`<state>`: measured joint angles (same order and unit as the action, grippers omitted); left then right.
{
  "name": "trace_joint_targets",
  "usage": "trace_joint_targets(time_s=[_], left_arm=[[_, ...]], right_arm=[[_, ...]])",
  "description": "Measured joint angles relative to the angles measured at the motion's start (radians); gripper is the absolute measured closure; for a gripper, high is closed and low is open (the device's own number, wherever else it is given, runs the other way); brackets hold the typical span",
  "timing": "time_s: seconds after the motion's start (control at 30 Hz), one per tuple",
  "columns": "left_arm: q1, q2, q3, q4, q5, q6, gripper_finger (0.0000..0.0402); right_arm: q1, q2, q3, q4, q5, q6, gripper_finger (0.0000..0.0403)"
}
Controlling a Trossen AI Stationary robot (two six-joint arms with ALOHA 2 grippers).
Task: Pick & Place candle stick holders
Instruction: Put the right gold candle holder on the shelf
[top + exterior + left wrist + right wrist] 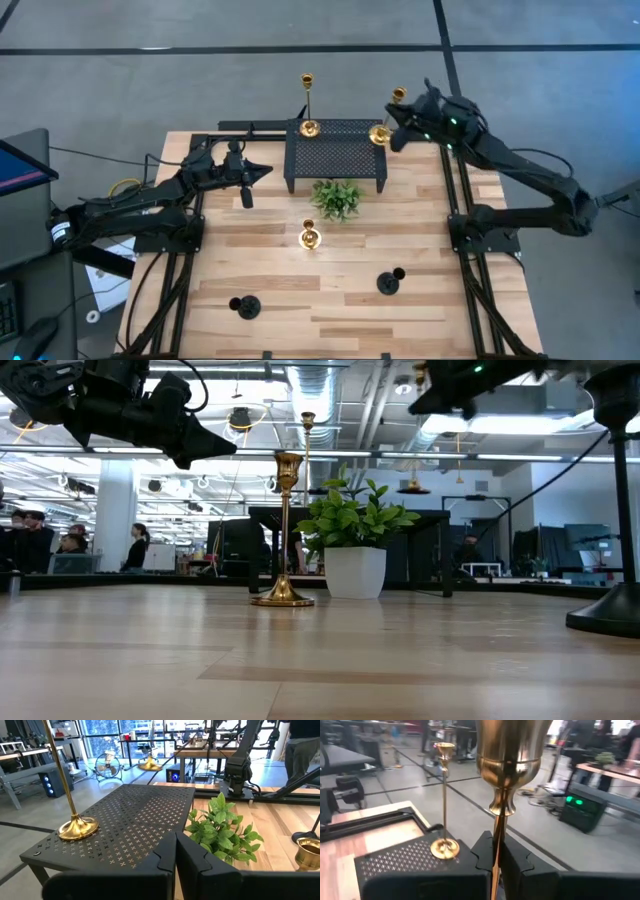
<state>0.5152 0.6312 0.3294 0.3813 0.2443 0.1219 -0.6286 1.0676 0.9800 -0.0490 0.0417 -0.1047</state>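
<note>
A tall thin gold holder (308,127) stands by its round base on the far left corner of the black mesh stand (335,160); it also shows in the left wrist view (76,826). My right gripper (401,122) is shut on the second tall gold holder (390,112) at the stand's far right corner. A short gold holder (309,237) stands on the table near the middle. Two short black holders (245,306) (390,282) stand near the front. My left gripper (265,172) is shut and empty, left of the stand. My right gripper pinches the tall gold holder's thin shaft (496,845) between its two fingers, a little below the cup (512,750). The fingers come about level from the table's right and lie across the shaft. The holder stands upright; its base (413,488) seems just above the stand's top.
A small green plant in a white pot (337,198) stands just in front of the mesh stand, between it and the short gold holder. The arms' frames run along the table's left and right edges. Bare wood lies between the black holders.
</note>
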Motion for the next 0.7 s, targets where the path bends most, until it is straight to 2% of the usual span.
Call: trace_joint_targets(time_s=[0.13,0.23,0.4,0.7], left_arm=[[0.000,0.000,0.000,0.000,0.000,0.000,0.0397],[0.000,0.000,0.000,0.000,0.000,0.000,0.0397],[0.000,0.000,0.000,0.000,0.000,0.000,0.0395],[0.000,0.000,0.000,-0.003,0.000,0.000,0.0395]], right_arm=[[-0.038,0.117,0.063,0.034,-0.106,0.016,0.0402],[-0.058,0.186,0.094,0.061,-0.147,0.017,0.0402],[-0.081,0.280,0.113,0.115,-0.191,0.033,0.0402],[-0.117,0.352,0.114,0.209,-0.224,0.050,0.0402]])
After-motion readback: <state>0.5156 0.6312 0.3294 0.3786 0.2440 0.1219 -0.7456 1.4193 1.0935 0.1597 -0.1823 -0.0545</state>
